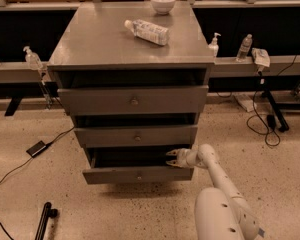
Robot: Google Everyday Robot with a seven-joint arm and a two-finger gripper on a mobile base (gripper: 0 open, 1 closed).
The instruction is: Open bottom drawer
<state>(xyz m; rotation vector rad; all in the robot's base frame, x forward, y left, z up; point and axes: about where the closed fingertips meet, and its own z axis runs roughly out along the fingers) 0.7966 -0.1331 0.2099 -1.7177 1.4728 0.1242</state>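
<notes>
Low in the frame, right of centre: gripper (171, 159), pointing left into the dark gap above the right end of the bottom drawer (138, 174). Its fingers are apart. Drawer pulled partly out, lowest in the grey cabinet (132, 39), bottom centre. On top, upper centre: a bottle (147, 31) lying down and a white bowl (163, 3).

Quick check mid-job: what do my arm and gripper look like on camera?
The arm is smooth white: a slim tube widening into a bulbous lower link with small dark dots. No cables show. The gripper, pale cream, sits at the right end of the bottom drawer.
</notes>
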